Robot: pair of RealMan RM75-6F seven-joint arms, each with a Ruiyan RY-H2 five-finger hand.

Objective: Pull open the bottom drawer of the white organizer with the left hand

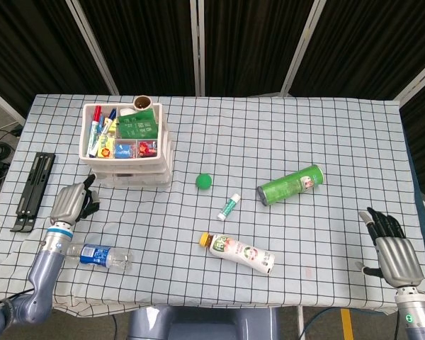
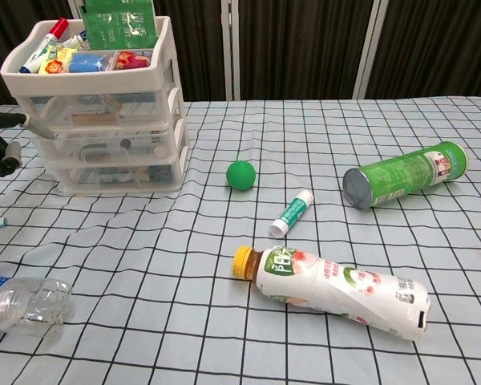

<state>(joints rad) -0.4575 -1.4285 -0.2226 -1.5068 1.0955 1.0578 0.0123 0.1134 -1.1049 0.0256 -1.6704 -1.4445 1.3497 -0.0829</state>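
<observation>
The white organizer [image 1: 127, 145] sits in the upper left of the frame on the checked surface [image 1: 283, 142], its top tray full of markers and packets, its drawers shut. My left robot hand [image 1: 71, 204] hovers low and left of it, a fingertip at the front of the middle drawer, fingers loosely curled, holding nothing. Just below it lies a clear water bottle [image 1: 103, 256]. My right robot hand [image 1: 393, 248] hovers at the lower right corner, fingers spread. Mid-frame lie a green ball [image 1: 204, 180], a glue stick [image 1: 228, 206], a green can [image 1: 290, 184] and a juice bottle [image 1: 239, 252].

Head view overhead; chest view low, near.
</observation>
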